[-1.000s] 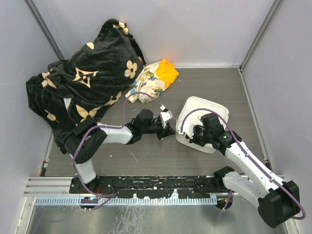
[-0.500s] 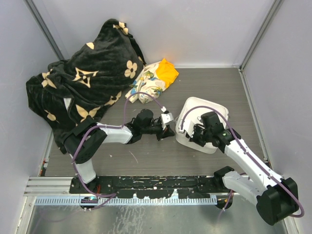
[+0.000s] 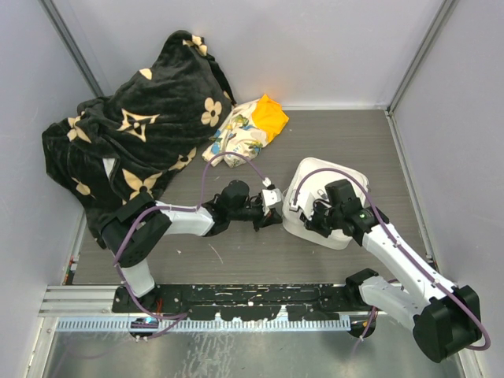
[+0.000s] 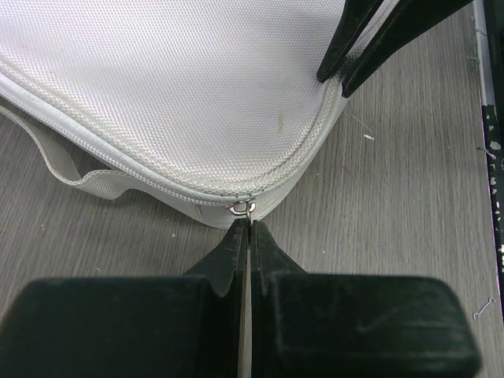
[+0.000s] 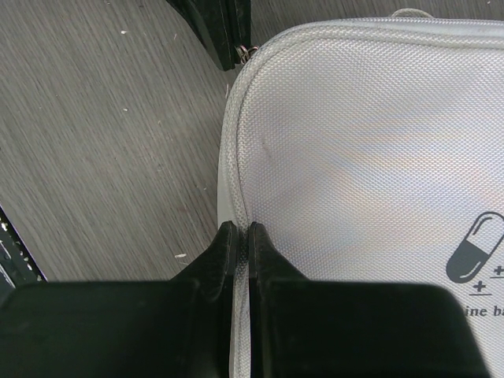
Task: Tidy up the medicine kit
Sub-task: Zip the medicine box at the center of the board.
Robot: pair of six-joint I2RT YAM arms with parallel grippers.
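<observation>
Fabric case, white, woven and rounded-square, the medicine kit (image 3: 329,172) lies on the grey wood-grain counter (image 3: 346,134), right of centre. My left pincer (image 4: 246,226) is pressed together, tips touching the small metal zip ring (image 4: 242,208) at one corner of the kit; whether anything is caught between them I cannot tell. My right pincer (image 5: 240,230) is pressed together too, tips on the lid's piped seam (image 5: 236,157), near the left one. A dark pill logo (image 5: 472,250) marks the lid. Well apart, at the back, lie a floral-and-orange cloth bundle (image 3: 248,130) and a black flower-patterned blanket (image 3: 142,126).
</observation>
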